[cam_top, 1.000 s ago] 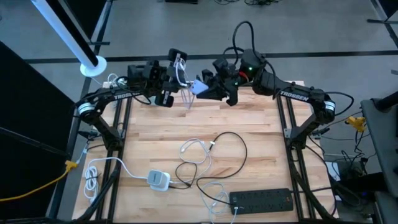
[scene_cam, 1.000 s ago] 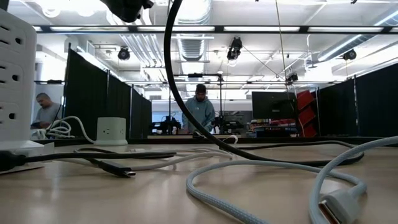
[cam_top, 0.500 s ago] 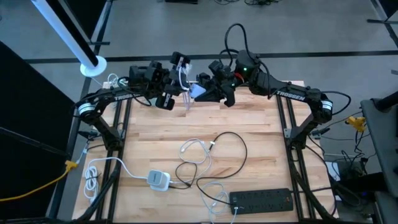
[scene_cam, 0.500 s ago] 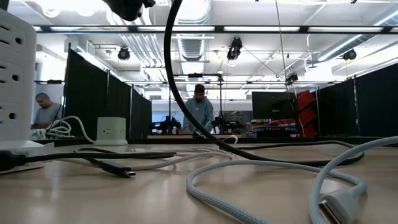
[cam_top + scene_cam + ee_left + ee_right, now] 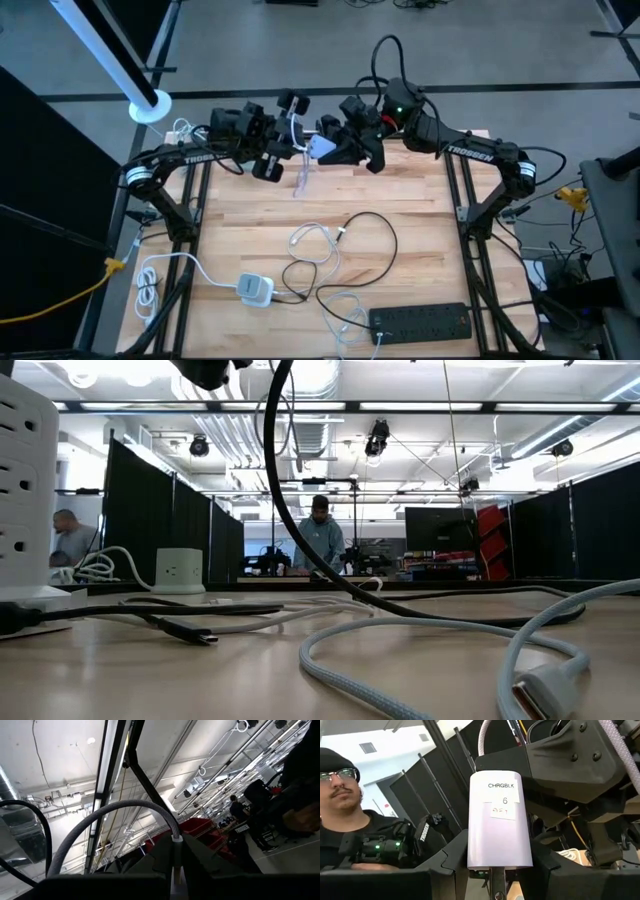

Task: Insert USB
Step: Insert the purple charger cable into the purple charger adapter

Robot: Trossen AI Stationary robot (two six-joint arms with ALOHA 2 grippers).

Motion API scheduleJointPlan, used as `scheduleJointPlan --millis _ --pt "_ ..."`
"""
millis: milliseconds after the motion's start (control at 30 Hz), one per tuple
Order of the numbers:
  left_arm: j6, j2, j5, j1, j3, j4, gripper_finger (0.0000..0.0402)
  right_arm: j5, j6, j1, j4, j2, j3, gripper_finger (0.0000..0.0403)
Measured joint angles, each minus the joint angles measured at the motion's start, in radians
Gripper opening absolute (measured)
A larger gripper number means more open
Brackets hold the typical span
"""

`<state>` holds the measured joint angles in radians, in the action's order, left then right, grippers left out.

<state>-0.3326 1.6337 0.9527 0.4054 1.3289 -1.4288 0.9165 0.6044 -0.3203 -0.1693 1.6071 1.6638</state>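
My right gripper [image 5: 492, 870] clamps the white charger block [image 5: 499, 820], held above the table's far edge; only the right wrist view shows its "CHRGBLK 6" label, long axis running up from my fingers. My left gripper [image 5: 176, 870] pinches one grey USB cable [image 5: 107, 817] at its plug. From overhead, the two grippers meet, and one black power strip [image 5: 420, 320] lies on the table [image 5: 400, 190].

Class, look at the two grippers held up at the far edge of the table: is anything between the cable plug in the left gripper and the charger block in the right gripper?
Nothing visible does. The left gripper holds the white cable; the right gripper holds the charger block, labelled CHRGBLK. In the right wrist view the cable runs into the left gripper's fingers beyond the block.
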Motion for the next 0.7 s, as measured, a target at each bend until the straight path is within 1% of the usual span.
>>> scheduleJointPlan --millis 333,433,700 --pt "0.014 0.0 -0.024 -0.016 0.0 0.017 0.0018 0.013 -0.024 0.002 0.004 0.0 0.0 0.0115" --pt "0.015 0.0 -0.026 -0.022 -0.001 0.022 0.0018 0.032 -0.033 0.002 0.003 0.0 0.0 0.0115" --pt "0.028 0.002 -0.028 -0.038 -0.001 0.022 0.0018 0.053 -0.094 0.004 0.003 -0.001 0.0 0.0115"
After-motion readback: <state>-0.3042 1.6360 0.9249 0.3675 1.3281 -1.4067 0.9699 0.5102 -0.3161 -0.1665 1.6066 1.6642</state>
